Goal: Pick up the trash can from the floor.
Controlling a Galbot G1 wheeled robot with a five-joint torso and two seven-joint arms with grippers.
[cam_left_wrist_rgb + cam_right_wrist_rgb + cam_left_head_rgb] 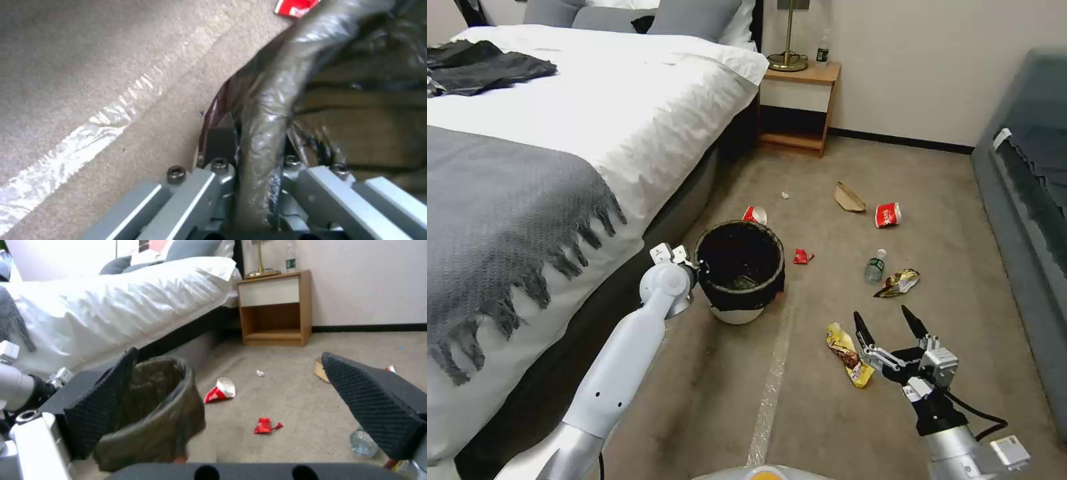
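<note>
— Clamping what, the left gripper [258,173]?

— Rim of the small round white plastic trash can [739,272], bag liner pinched between its fingers. It stands upright on the beige carpet floor [827,413], bedside.

— And the right gripper [894,330]?

— Spread wide, well apart.

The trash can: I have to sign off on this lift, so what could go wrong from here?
1. The left tool pinches only the trash can at its bagged rim, so the slick bag might slip.
2. Held at one side, it may tip.
3. A red wrapper lies close beside it.
</note>
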